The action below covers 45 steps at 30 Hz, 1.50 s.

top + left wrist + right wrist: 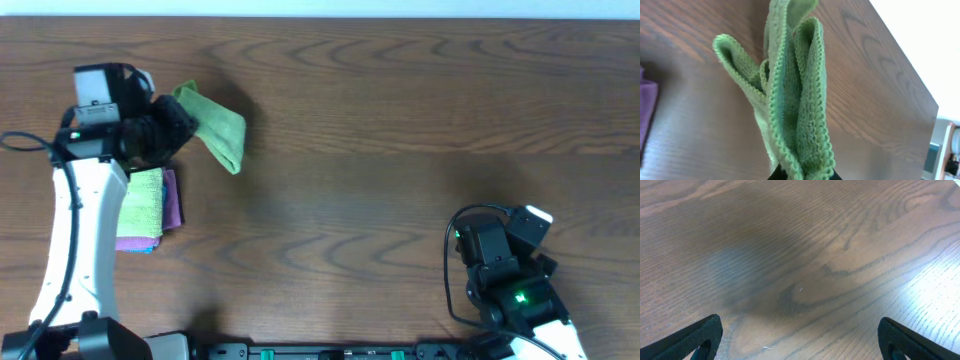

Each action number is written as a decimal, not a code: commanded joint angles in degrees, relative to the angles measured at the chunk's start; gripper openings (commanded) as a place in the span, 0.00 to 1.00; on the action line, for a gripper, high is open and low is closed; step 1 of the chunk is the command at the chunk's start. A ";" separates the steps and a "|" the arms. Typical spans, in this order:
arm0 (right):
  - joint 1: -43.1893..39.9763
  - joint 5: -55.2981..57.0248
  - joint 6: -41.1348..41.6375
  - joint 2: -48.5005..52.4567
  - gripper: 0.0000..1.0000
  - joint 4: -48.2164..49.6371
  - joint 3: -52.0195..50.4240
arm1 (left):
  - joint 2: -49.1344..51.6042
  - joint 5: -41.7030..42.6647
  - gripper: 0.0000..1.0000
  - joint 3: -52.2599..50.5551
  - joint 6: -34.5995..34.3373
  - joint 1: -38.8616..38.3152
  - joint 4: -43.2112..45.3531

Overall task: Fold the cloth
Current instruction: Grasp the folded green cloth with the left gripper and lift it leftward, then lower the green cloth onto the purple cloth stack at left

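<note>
1. The left hand (168, 122) is clamped tight on the lime-green ribbed microfibre cloth (218, 130). It holds the cloth up at the far left of the dark wood-grain desk (400, 120).
2. In the left wrist view the cloth hangs bunched from the grip in several upright pleats. Its stitched edges run side by side, so it is gathered rather than flat.
3. Just near of that hand lies a stack: a paler yellow-green cloth square (145, 195) resting on a purple-pink cloth (172, 200). Both belong to this job.
4. The right hand (800, 340) stands spread wide and holds nothing. It hovers over bare wood at the near right, well apart from the cloth.
5. The step in hand looks like carrying the cloth to the stack and laying it on top.
6. To do it well, I would bring the cloth to the left, over the stack. I would lower it so the free end touches first, then drag it so the pleats pull out.
7. The right hand could pin or take a free corner. Releasing the cloth while it is bunched would leave a lump that is hard to fold squarely.
</note>
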 commanded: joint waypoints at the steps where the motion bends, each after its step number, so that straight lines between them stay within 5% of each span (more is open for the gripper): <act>1: -0.35 1.20 0.92 -0.24 0.99 -0.07 -0.20 | -0.79 3.10 0.06 2.25 3.26 3.19 -2.49; 20: -0.35 1.20 0.92 -0.24 0.99 -0.07 -0.20 | -0.81 15.19 0.06 2.60 13.64 16.28 -13.31; 45: -0.35 1.20 0.92 -0.24 0.99 -0.07 -0.20 | -0.81 15.17 0.06 7.32 21.18 27.47 -21.75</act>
